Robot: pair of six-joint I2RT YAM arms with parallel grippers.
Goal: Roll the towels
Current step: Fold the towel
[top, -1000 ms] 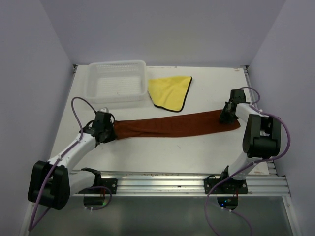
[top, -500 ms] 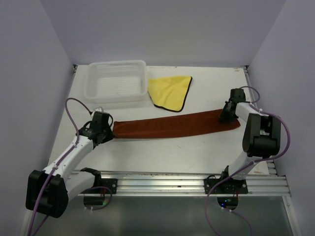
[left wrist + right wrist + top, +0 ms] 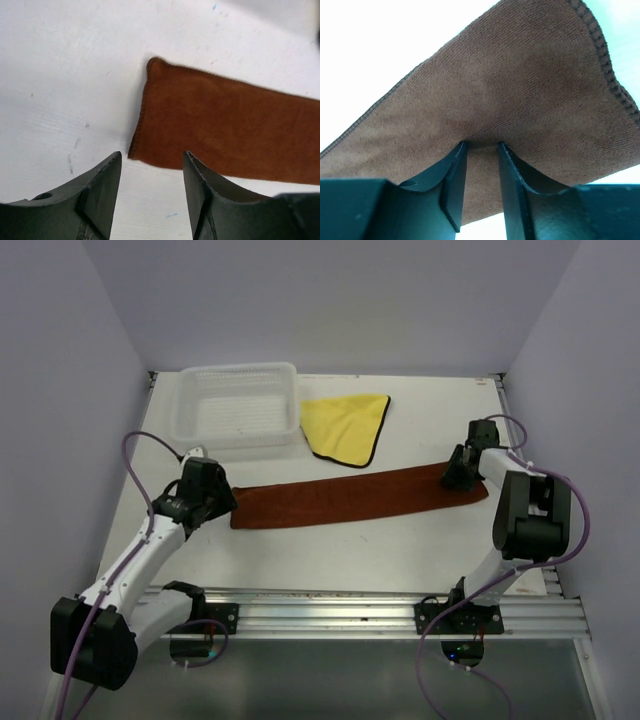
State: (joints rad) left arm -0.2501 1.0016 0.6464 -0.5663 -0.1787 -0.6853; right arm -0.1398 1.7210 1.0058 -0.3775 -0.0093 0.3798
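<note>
A rust-brown towel lies flat as a long folded strip across the middle of the table. My left gripper hovers just off its left end, open and empty; in the left wrist view the towel's hemmed end lies slightly beyond the left gripper, with white table showing between its jaws. My right gripper sits on the strip's right end. In the right wrist view its jaws stand slightly apart, tips pushed into the brown cloth, right gripper open. The yellow towel with a dark hem lies flat behind.
A white mesh basket stands at the back left, close to the yellow towel. Purple walls enclose the table on three sides. An aluminium rail with both arm bases runs along the near edge.
My left gripper has let go of the towel's left end, opened and drawn back to the left. The right jaws have parted on the right end. The strip has settled flat.
</note>
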